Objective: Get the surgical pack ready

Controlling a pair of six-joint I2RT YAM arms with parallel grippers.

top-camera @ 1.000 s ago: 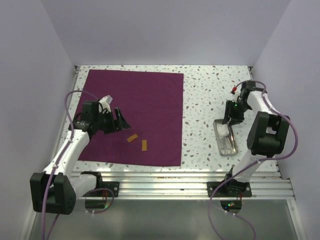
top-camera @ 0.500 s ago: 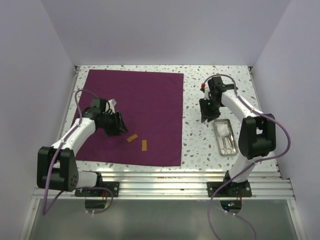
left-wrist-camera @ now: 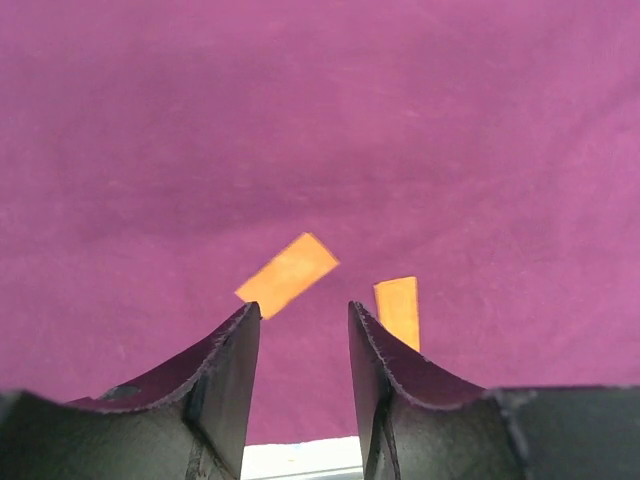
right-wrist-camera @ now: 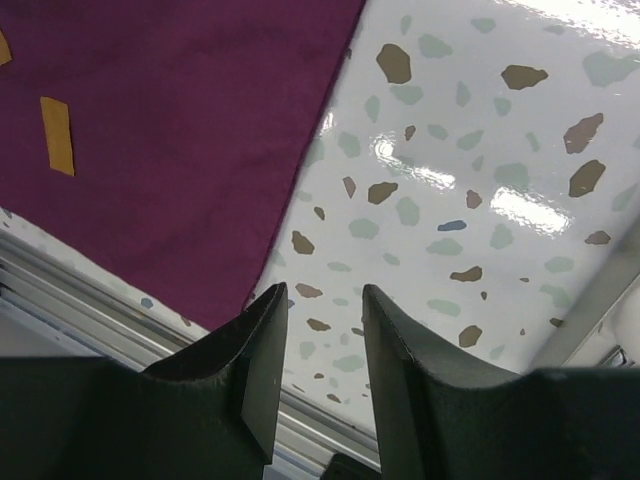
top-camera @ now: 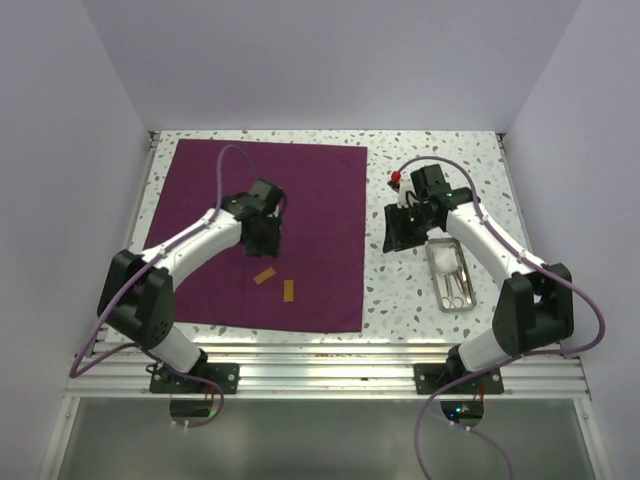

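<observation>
Cloth (top-camera: pixel 300 190) flat beneath left fingers (left-wrist-camera: pixel 220 390), beside right fingers (right-wrist-camera: pixel 250 370); both parted, empty

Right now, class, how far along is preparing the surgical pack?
Done: the purple cloth lies spread flat, with two orange strips on it. In hand: nothing; the left hand hovers open near the strips, the right hand open over bare table beside the metal tray. Left: the tray sits off the cloth, and no fold is made.
</observation>
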